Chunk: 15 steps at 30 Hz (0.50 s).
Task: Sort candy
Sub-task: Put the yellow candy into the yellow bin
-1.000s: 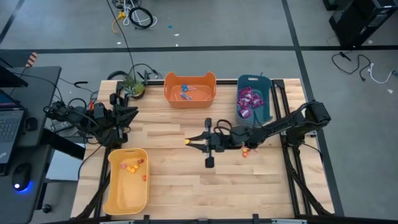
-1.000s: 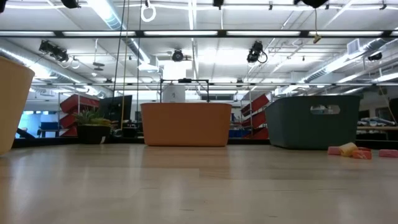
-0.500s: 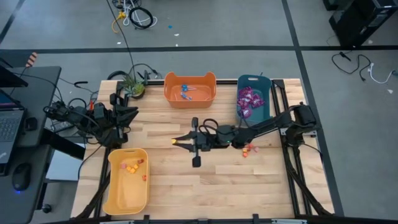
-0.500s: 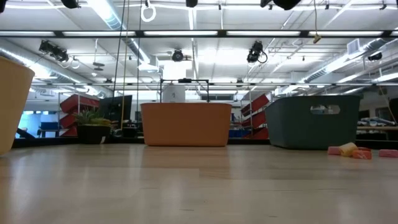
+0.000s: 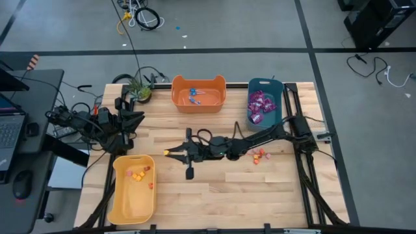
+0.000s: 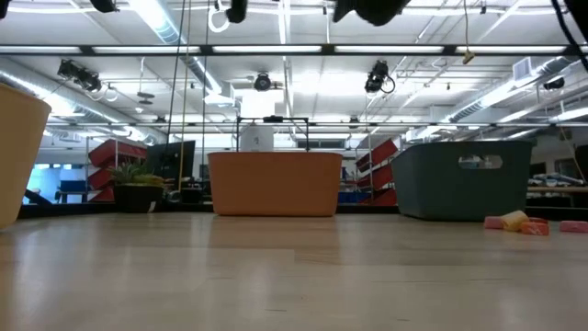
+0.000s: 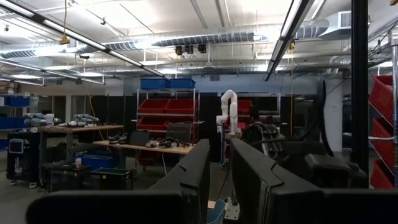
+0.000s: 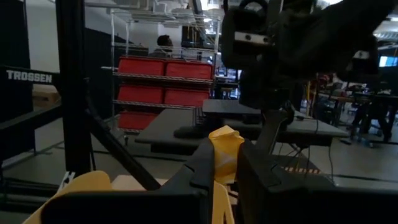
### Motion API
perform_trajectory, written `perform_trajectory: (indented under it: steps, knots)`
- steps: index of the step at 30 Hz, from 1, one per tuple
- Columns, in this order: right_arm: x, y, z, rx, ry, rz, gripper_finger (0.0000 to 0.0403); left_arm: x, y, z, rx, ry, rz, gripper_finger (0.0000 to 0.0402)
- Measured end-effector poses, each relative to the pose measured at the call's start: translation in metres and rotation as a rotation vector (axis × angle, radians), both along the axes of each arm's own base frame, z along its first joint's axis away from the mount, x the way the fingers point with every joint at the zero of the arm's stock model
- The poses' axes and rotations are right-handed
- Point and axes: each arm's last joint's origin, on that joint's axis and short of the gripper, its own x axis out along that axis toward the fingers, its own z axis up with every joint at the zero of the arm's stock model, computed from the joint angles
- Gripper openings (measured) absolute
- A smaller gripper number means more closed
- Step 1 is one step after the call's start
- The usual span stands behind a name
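My right gripper (image 5: 170, 153) reaches across the middle of the table, above the wood, shut on a small yellow candy (image 5: 166, 153); it stands just right of the yellow bin's far end. The yellow bin (image 5: 117, 195) at the near left holds orange and red pieces (image 5: 138, 173). Blue lollipops (image 5: 194, 95) lie in the orange bin (image 5: 198, 104) at the far edge. Purple packets (image 5: 260, 106) fill the teal bin (image 5: 276, 120). A few loose pieces (image 5: 260, 155) lie on the wood right of centre. My left gripper (image 7: 220, 186) waits raised at the far left, narrowly open. My right gripper pinches the yellow candy (image 8: 225, 152) between its two fingers near their free ends. The fingers lie about level and point toward the table's left edge. The candy is lifted clear of the table and sticks out a little past the fingertips (image 5: 174, 153).
A potted plant (image 5: 138, 88) stands at the far left corner beside my left arm (image 5: 120, 127). Black frame rails (image 5: 305, 169) run along the right side. Bare wood (image 5: 221, 195) spreads across the near half. The loose pieces (image 6: 516, 222) also show low at the right in the low view.
My right gripper has gone toward the table's left edge, from the table's middle to beside the yellow bin, carrying the yellow candy clear of the wood. It has stayed shut on it.
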Motion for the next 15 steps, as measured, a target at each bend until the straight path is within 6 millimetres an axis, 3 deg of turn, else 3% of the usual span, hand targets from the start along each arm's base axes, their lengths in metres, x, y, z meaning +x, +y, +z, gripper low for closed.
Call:
perform_trajectory:
  steps: [15]
  knots:
    - [0.058,0.011,-0.035,0.154,-0.014,0.05,0.0043,0.0,0.0,0.0,0.007,0.005,0.002,0.0067]
